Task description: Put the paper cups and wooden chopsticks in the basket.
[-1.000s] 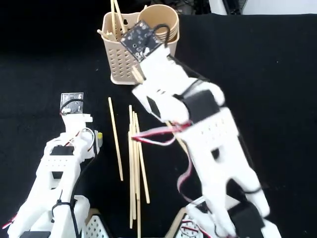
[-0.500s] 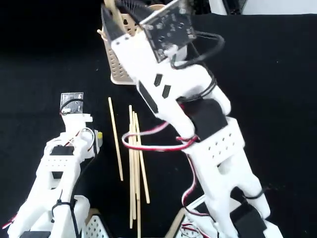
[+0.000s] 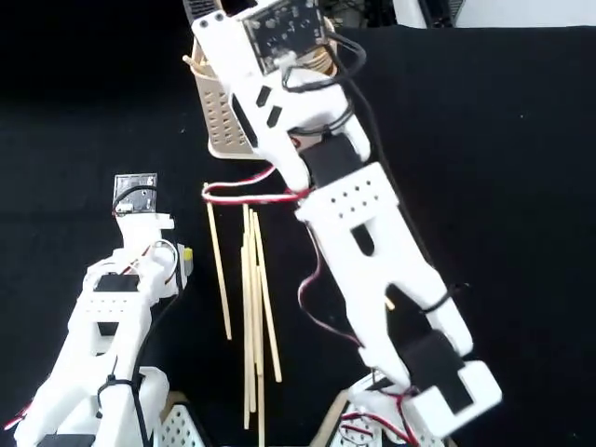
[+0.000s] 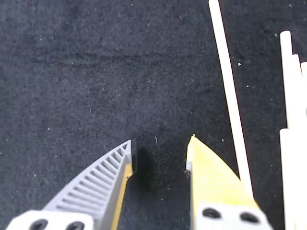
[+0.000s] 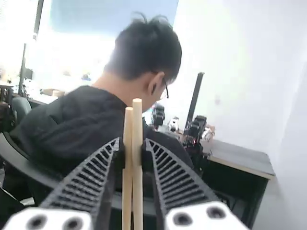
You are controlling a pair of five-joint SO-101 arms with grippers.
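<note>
Wooden chopsticks [image 5: 133,163], two of them, are clamped side by side in my right jaws, which are closed on the pair with the stick ends projecting past the jaw tips. I judge that gripping across both sticks lets them travel as one item and stops them from scissoring apart.

In the high view, my right arm [image 3: 354,242] runs from the lower right of the frame to the upper centre. Its wrist is raised above the basket [image 3: 222,126]. This height probably allows the pair to clear the rim and drop in end-first. I cannot tell whether the hidden ends are already over the opening.

The basket stands upright at the upper centre-left of the frame. Stick tips [image 3: 193,65] protrude from its left corner. What appears to be a paper cup [image 3: 326,58] shows at its right side, mostly hidden behind my wrist.

The loose chopsticks [image 3: 251,307] lie on the black table [image 3: 503,186] at the lower centre of the frame, between my two arms. They are roughly parallel and some touch. A single stick [image 3: 219,270] lies just to the left of the bundle.

My left arm [image 3: 112,317] sits at the lower left. The left jaws are apart, hold nothing, and are low over the table just beside that single stick. From there, it looks like the easiest one to pick next.
</note>
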